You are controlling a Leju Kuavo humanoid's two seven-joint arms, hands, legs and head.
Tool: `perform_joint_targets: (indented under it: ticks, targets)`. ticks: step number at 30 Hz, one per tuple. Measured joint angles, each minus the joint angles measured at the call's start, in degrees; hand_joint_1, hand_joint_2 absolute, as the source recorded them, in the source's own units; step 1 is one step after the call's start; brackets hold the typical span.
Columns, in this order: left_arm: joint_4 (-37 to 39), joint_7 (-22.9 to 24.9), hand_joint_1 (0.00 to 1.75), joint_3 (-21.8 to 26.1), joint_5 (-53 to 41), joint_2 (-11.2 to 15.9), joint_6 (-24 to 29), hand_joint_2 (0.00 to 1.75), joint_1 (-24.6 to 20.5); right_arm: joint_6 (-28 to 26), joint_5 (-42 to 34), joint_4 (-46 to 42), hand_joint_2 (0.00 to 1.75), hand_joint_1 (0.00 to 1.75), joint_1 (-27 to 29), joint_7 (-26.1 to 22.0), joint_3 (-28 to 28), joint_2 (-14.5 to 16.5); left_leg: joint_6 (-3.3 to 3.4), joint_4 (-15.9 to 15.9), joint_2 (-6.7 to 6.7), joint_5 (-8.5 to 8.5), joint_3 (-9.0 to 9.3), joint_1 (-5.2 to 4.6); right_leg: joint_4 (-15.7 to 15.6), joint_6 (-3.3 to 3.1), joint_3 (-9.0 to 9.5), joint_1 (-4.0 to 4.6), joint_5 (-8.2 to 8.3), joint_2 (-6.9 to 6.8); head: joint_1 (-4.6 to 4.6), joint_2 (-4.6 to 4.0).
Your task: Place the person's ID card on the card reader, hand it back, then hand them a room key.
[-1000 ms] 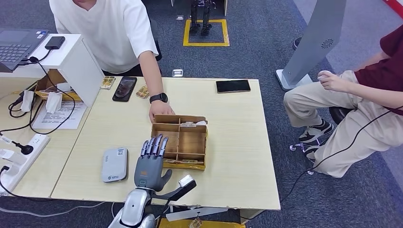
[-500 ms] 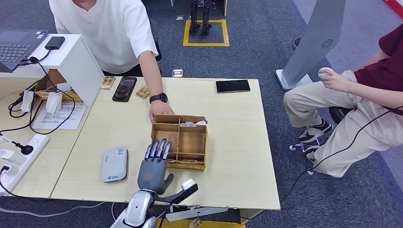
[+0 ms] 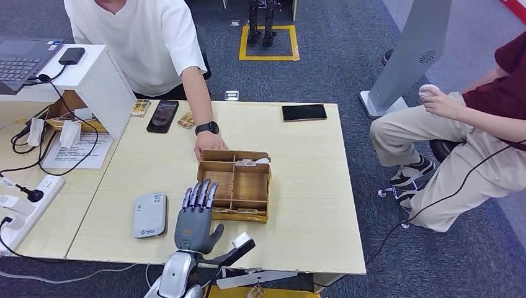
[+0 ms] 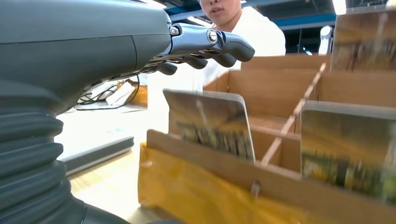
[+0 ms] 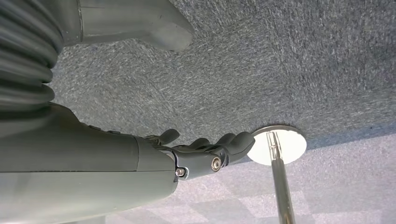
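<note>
One robot hand (image 3: 197, 218), fingers spread, beside wooden box (image 3: 235, 184)

The left hand (image 3: 196, 214), fingers apart, hovers between the card reader (image 3: 149, 215) and the wooden tray (image 3: 234, 184).

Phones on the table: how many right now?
2. One phone lies at the far edge near the person's arm; the other lies at the far right corner. More may sit hidden behind the white stand.
</note>
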Motion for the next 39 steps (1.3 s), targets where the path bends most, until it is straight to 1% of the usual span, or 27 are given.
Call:
perform_joint_targets:
  ticks: [7,14,17,29,36,39]
  targets:
    - [-3.3,-1.1,0.0,0.0,0.2,0.0,0.1,1.75,1.0,0.0,0.4,0.0,1.75,0.0,0.0,0.0,0.0,0.0,0.0,0.0,0.0,0.0,0.0,0.0,0.0,0.0,0.0,0.0,0.0,0.0,0.0,0.0]
    - [-5.4,-4.9,0.0,0.0,2.8,0.0,0.1,1.75,1.7,0.0,0.5,0.0,1.75,0.0,0.0,0.1,0.0,0.0,0.0,0.0,0.0,0.0,0.0,0.0,0.0,0.0,0.0,0.0,0.0,0.0,0.0,0.0]
    - [-6.2,-5.8,0.0,0.0,3.0,-0.2,0.1,1.75,2.1,0.0,0.3,0.0,1.75,0.0,0.0,0.1,0.0,0.0,0.0,0.0,0.0,0.0,0.0,0.0,0.0,0.0,0.0,0.0,0.0,0.0,-0.01,0.0]
    - [-6.8,-6.3,0.01,0.1,2.1,-0.5,0.1,1.75,2.5,0.0,0.2,0.0,1.75,0.0,0.0,0.0,0.0,0.0,0.0,0.0,0.0,0.0,0.0,0.0,0.0,0.0,0.0,0.0,0.0,0.0,0.0,0.0]
    - [-5.8,-5.2,0.04,0.1,-0.2,-0.5,0.1,1.75,2.5,0.0,0.2,0.0,1.75,0.0,0.0,-0.1,0.0,0.0,0.0,0.0,0.0,0.0,0.0,0.0,0.0,0.0,0.0,0.0,0.0,0.0,0.0,-0.01]
    - [-5.3,-4.9,0.01,0.1,-0.8,-0.5,0.1,1.75,2.5,0.0,0.2,0.0,1.75,0.0,0.0,-0.1,0.0,0.0,0.0,0.0,0.0,0.0,0.0,0.0,0.0,0.0,0.0,0.0,0.0,0.0,0.0,0.0]
